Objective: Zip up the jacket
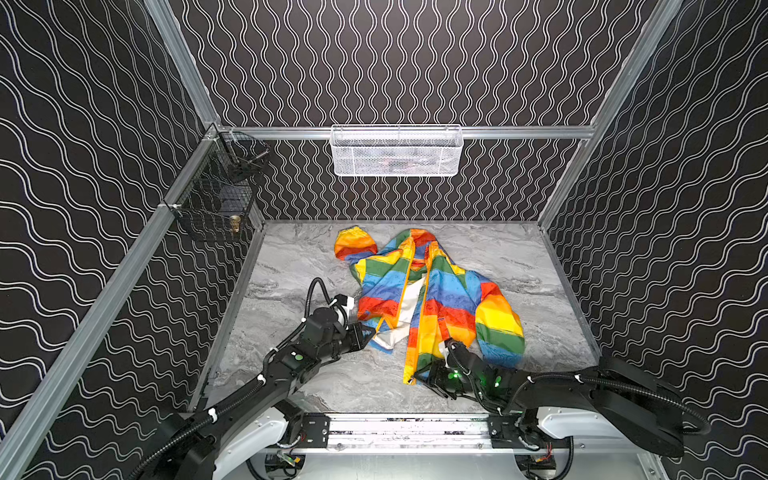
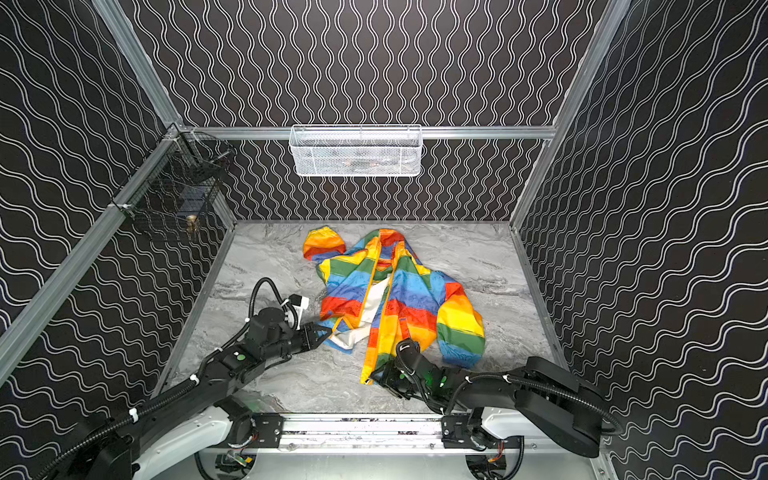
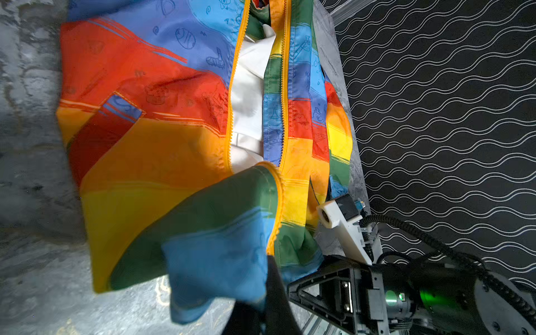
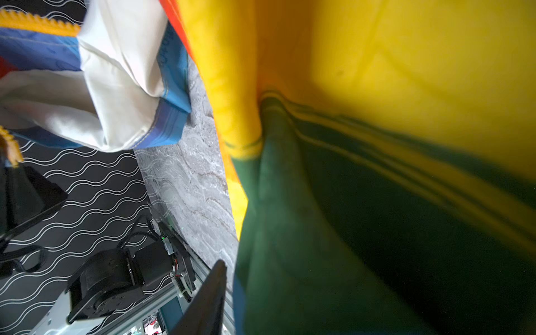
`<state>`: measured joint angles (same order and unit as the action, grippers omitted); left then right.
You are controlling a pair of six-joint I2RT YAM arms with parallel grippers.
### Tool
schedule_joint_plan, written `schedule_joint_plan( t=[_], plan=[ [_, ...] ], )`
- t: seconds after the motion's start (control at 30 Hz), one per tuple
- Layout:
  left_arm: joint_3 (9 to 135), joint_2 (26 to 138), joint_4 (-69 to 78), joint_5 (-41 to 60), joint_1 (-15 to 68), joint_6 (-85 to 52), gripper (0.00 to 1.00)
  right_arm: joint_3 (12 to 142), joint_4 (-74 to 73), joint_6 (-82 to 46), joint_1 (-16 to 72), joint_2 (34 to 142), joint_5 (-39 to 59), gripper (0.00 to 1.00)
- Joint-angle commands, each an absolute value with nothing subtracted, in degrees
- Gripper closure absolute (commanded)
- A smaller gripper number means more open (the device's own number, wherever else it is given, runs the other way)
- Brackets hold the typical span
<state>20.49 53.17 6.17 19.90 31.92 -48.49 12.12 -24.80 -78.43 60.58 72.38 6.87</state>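
On the back rail, above the tabletop (image 1: 299,266), we see a white mesh basket (image 1: 397,166). Something dark lies inside it, but through the mesh we cannot tell what. Hung on the left side rail is a black wire basket (image 1: 216,208) holding a small brass-coloured object (image 1: 235,223) low at its near end, with a dark boxy shape behind it.

The jacket (image 1: 440,291) is in neither basket. It lies spread on the tabletop, towards the back, with its front open and its white lining (image 1: 411,297) showing between the two panels. The left gripper (image 1: 370,331) has its jaws clenched on the blue hem corner of the panel on the left in both top views. The right gripper (image 1: 417,376) sits at the near end of the orange zipper band (image 1: 409,361). In the right wrist view, green and yellow cloth lies beside one finger (image 4: 208,301), but we cannot tell whether those jaws are released or clenched.
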Motion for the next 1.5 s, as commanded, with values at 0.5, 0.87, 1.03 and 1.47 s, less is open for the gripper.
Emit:
schedule_joint_plan(
  t=[0.5,0.87,1.03,1.47],
  plan=[
    [19.62,53.19,8.78,20.84,31.83,-50.03,1.0,12.31,-30.84,-78.4,59.6,77.86,9.48,0.68],
    [19.48,53.08,8.51,20.83,31.82,-50.23,1.0,11.69,-35.84,-79.11,59.33,82.23,11.16,0.75],
    [19.29,53.0,8.71,20.75,31.84,-50.4,1.0,11.69,-34.77,-78.84,59.06,81.66,10.9,0.79],
    [19.49,52.76,8.19,20.83,31.85,-50.62,1.0,12.37,-30.32,-74.98,57.88,76.46,8.32,1.0]
  ],
)
